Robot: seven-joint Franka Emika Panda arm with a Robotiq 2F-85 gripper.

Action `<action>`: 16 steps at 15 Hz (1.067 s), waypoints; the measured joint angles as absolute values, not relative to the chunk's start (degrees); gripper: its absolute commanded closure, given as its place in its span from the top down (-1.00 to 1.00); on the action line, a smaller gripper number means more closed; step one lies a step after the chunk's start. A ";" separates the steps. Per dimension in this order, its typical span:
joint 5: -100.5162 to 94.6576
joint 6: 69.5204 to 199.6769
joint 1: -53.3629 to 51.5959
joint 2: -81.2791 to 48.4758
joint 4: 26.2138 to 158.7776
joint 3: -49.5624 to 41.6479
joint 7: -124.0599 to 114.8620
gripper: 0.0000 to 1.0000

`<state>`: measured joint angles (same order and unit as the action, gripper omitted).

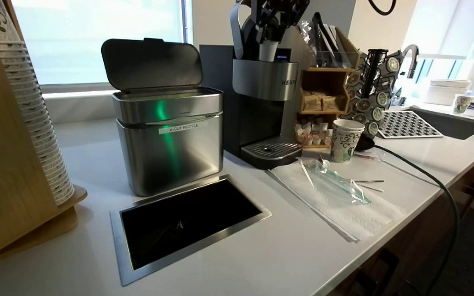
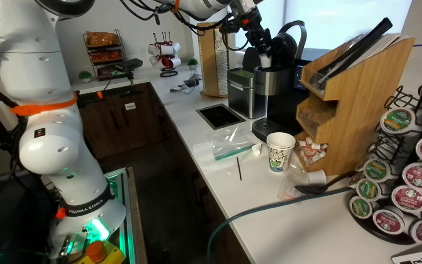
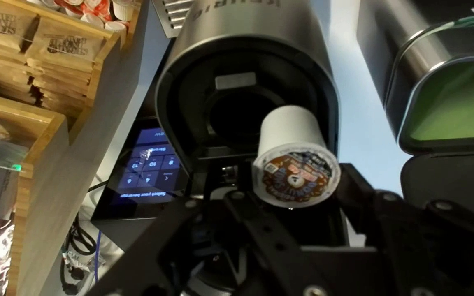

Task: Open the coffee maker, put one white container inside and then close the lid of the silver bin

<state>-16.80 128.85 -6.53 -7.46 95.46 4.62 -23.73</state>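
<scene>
Pod (image 3: 296, 158), wrist view: clasped between the fingertips of the gripper (image 3: 296, 181), printed face toward the camera, white end overlapping the edge of the round hole in the open machine (image 3: 245, 61).
Screen (image 3: 148, 164), wrist view: lit, its menu readable only here, upside down.
Bin (image 3: 420, 61), wrist view: beside the machine, a gap between; its green inside shows.
Label (image 1: 183, 127), in an exterior view: K-CUP RECYCLE, on the bin's front, legible only here.
Lid (image 1: 152, 65), same view: raised, the bin open.
Gripper, same view: partly cut off by the top edge, the pod nearly upright below it, just above the machine; whether they touch, I cannot tell.
Counter (image 1: 270, 263), same view: white, with a framed recess (image 1: 212, 222) in front of the bin and a plastic bag (image 1: 335, 185) on a paper towel (image 1: 356, 220).
Arm (image 2: 53, 146), in an exterior view: seen from its base only here.
Cups (image 2: 280, 150), same view: nested, near the machine.
Floor (image 2: 159, 190), same view: dark.
Far wall, same view: snack rack (image 2: 103, 47) and mugs (image 2: 165, 50).
</scene>
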 measured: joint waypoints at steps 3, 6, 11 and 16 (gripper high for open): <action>-18.15 130.20 -6.53 -6.60 96.88 4.30 -25.95 -0.43; -19.19 131.19 -6.53 -6.01 97.79 3.74 -28.16 -0.43; -19.25 131.21 -6.49 -5.63 98.80 3.19 -29.72 -0.43; -19.16 131.18 -6.45 -5.59 100.33 2.90 -30.56 0.72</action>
